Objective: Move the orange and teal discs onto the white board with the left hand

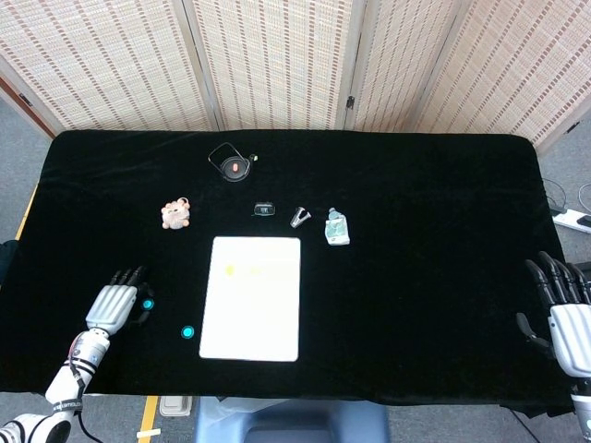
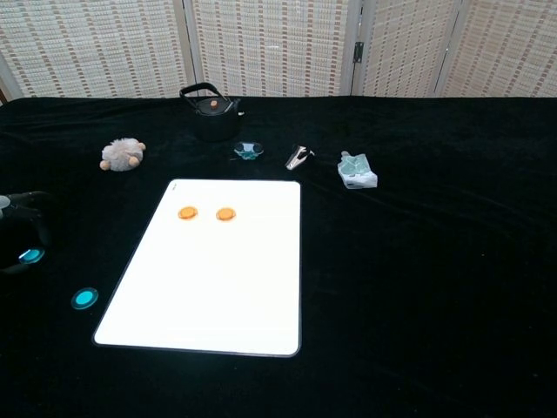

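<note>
My left hand (image 1: 113, 309) hangs low over the table's left front, seen at the far left edge of the chest view as left hand (image 2: 19, 233). Its dark fingers arch over a teal disc (image 2: 31, 255), which lies flat on the cloth between fingers and thumb; the same teal disc (image 1: 147, 304) shows beside the fingertips. A second teal disc (image 1: 187, 331) lies just left of the white board (image 1: 251, 314). Two orange discs (image 2: 187, 213) (image 2: 226, 213) sit on the white board (image 2: 218, 287) near its far end. My right hand (image 1: 565, 314) stays open at the table's right edge.
Behind the board stand a black kettle (image 2: 211, 109), a plush toy (image 2: 123, 154), a small glass dish (image 2: 248, 151), a metal clip (image 2: 298, 158) and a crumpled packet (image 2: 357, 170). A woven screen closes off the back.
</note>
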Robot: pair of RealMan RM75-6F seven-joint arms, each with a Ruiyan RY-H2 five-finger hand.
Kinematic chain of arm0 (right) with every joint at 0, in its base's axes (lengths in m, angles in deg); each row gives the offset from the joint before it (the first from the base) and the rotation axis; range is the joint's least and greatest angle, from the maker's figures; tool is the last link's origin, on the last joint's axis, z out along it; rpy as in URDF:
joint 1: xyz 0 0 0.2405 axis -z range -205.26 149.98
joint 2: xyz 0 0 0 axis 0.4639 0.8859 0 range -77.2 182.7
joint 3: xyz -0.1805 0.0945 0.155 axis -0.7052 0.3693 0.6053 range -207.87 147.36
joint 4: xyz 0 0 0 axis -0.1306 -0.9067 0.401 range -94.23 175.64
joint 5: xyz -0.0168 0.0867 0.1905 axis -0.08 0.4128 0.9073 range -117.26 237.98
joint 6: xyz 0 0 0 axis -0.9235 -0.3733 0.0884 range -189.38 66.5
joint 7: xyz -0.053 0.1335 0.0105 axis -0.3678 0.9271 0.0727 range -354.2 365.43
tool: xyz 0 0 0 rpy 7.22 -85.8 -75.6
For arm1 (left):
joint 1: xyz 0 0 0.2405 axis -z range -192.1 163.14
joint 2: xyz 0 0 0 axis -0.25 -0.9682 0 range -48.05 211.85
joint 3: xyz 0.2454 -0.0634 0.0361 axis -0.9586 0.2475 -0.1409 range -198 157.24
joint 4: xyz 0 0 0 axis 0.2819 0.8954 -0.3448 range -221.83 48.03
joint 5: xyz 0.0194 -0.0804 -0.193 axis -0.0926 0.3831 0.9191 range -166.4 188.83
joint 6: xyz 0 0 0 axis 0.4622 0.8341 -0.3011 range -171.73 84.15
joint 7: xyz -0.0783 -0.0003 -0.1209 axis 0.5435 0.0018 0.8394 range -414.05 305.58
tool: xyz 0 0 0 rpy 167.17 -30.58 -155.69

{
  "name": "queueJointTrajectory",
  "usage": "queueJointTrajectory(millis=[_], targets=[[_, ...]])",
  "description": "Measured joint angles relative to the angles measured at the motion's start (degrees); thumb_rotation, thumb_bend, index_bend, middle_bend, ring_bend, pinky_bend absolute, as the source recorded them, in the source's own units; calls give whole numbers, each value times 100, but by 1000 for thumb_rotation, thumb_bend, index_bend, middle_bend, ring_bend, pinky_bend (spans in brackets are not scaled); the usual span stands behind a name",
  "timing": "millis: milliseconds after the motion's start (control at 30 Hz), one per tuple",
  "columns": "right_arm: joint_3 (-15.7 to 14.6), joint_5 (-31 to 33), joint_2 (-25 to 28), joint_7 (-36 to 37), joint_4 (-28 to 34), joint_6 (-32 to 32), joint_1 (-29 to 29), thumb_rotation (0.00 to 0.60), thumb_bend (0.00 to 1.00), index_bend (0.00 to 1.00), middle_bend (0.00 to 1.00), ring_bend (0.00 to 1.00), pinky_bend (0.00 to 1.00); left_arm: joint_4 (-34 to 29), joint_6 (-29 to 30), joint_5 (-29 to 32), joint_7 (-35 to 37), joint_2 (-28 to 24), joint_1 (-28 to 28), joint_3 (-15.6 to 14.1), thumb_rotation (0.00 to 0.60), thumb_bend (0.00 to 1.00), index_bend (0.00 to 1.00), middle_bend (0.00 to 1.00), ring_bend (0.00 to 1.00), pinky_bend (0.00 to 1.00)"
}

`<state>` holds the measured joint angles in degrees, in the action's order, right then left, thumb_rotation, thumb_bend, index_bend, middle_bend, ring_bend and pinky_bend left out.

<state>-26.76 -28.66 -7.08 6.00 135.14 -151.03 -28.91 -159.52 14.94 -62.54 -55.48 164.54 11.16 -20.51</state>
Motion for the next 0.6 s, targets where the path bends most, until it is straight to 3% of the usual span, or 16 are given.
queueJointTrajectory(millis=[600], targets=[[1, -6, 17, -54, 53, -13, 5, 600, 423, 0, 0, 0, 0, 229, -60, -82, 114, 132, -57, 87, 600, 419, 506, 57, 0, 0]])
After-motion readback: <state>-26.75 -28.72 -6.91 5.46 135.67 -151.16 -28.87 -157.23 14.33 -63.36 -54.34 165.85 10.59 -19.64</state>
